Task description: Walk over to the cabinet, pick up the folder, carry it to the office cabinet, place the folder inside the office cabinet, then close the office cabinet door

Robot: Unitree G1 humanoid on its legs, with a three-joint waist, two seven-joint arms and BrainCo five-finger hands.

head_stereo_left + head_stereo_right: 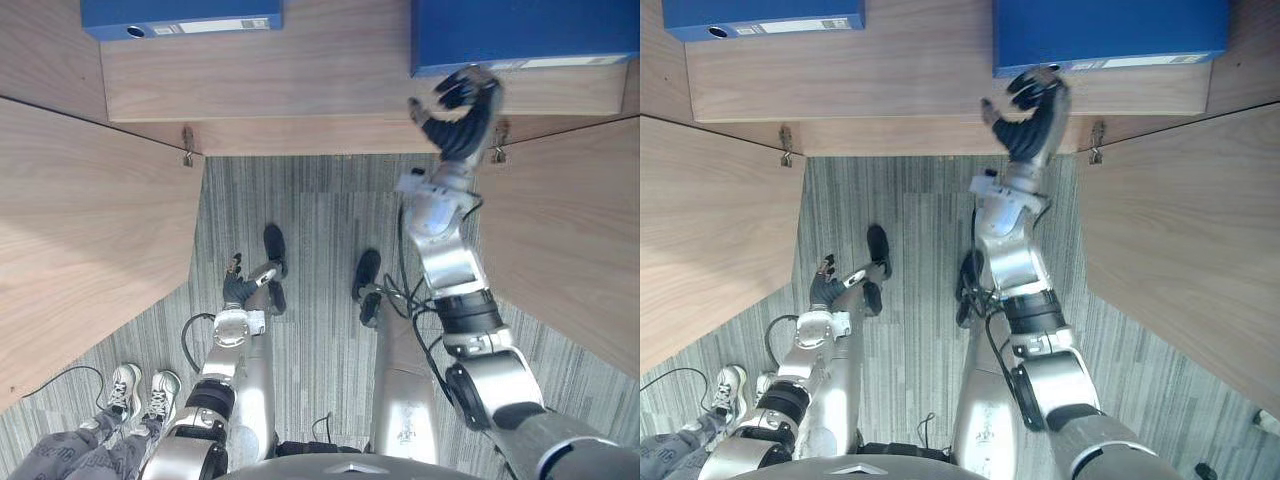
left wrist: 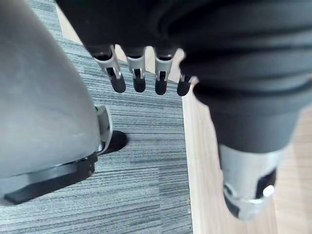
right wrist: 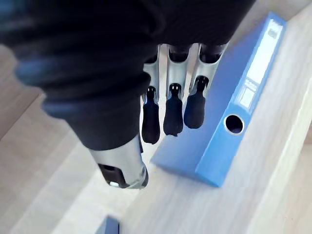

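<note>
Seems past placing, with right hand (image 1: 463,108) at the blue folder (image 1: 520,30) on the shelf (image 1: 330,75), fingers (image 3: 173,109) half curled and empty, left hand (image 1: 237,287) slack; calls next for swinging the door (image 1: 570,230) shut.

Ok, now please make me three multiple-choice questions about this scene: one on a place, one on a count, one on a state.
1. Where is the right hand?
A. low beside the leg
B. raised at the front edge of the right-side blue folder
C. on the edge of a door

2. How many blue folders lie on the shelf?
A. one
B. two
C. three

3. The cabinet doors are:
A. both shut
B. one open, one shut
C. both swung open

Answers:
1 B: the right hand is up at that folder's near edge; the left hand is the one hanging low, fingers straight.
2 B: a left-side folder lies apart from the right-side one.
3 C: both wooden doors stand out to the sides of the shelf.
</note>
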